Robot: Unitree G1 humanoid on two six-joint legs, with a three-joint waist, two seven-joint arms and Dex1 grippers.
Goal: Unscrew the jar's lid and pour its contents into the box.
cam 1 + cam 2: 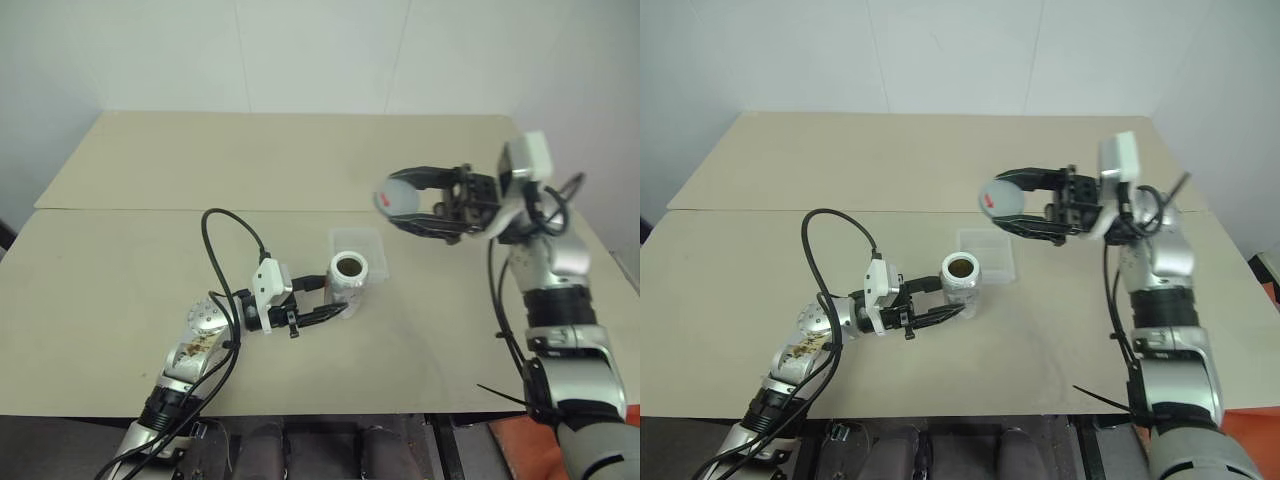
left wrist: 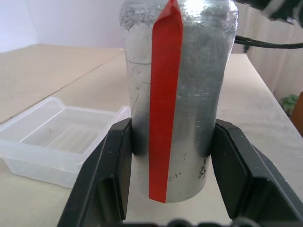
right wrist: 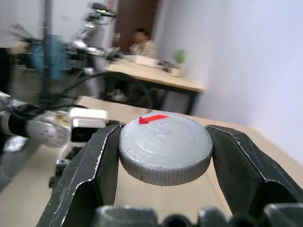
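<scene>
Left fingers (image 2: 113, 179): we see both black pads pressed flat against the sides of the jar (image 1: 349, 279), grasping it low on its body.
Left gripper (image 1: 332, 297): we have it reaching level across the table (image 1: 150, 270) toward 3 o'clock, clenched on the jar.
Jar: we see it upright above the table near the centre, mouth open with no cap on it, something brown inside; its red stripe faces the left wrist camera.
Right fingers (image 3: 102, 165): we see the two black fingers clamped on the ribbed edge of the lid (image 1: 396, 198), one on each side.
Right gripper (image 1: 404, 204): we hold it raised above the table, at about 2 o'clock from the jar, pointing toward 9 o'clock.
Lid: we see it clear of the jar, well apart from it, its face with the red mark visible from the head cameras.
Box (image 1: 360, 248): we see it lying on the table just beside the jar, at 12 to 1 o'clock of it, nothing in it.
Person (image 3: 142, 43): we see someone seated at a far desk in the right wrist view.
</scene>
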